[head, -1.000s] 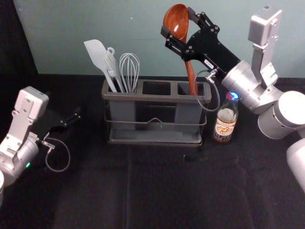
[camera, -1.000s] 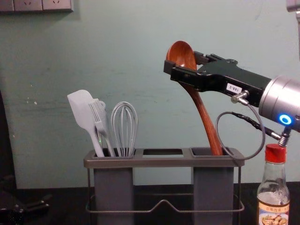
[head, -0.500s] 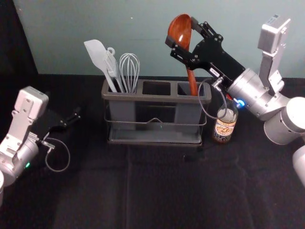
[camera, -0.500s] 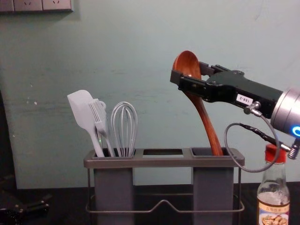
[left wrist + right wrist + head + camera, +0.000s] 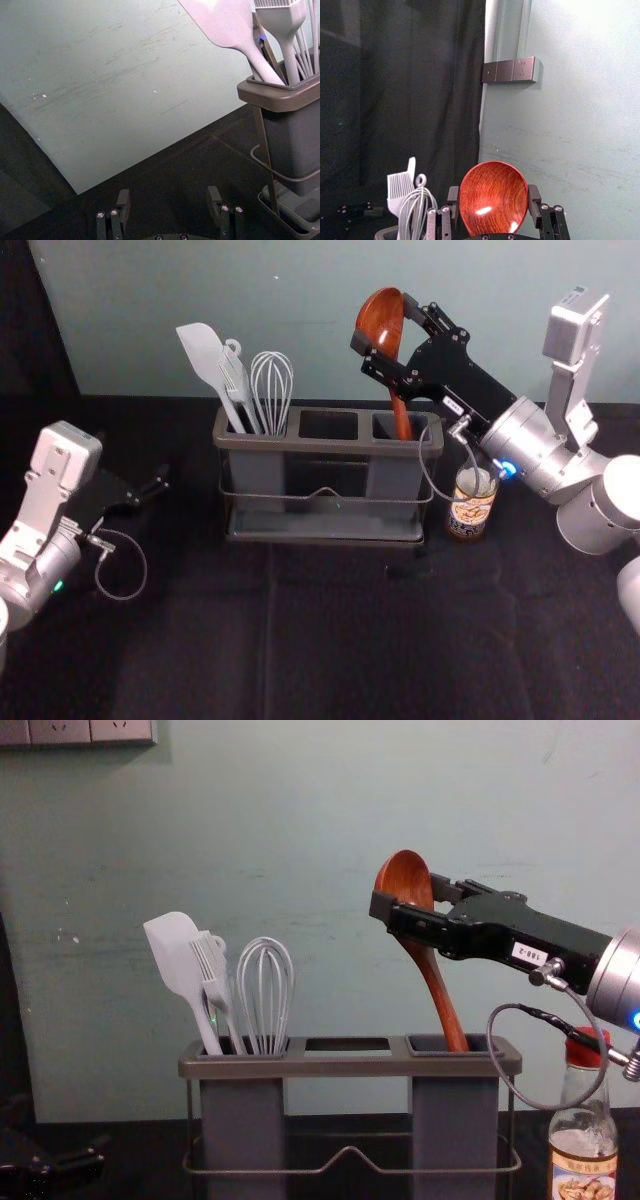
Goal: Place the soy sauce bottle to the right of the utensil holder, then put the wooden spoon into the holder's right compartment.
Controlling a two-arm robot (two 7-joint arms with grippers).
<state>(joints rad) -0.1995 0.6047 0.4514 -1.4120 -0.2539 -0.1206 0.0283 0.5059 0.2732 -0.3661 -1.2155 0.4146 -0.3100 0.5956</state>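
Head view: R claw (image 5: 383,322) angled L, pinching spoon (image 5: 376,308) abv holder (image 5: 290,443); L claw (image 5: 134,458) spread, far L

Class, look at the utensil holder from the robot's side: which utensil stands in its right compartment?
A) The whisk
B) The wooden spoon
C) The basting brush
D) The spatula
B: in the chest view the handle of the wooden spoon reaches down into the right compartment of the holder, its bowl held by the right gripper.
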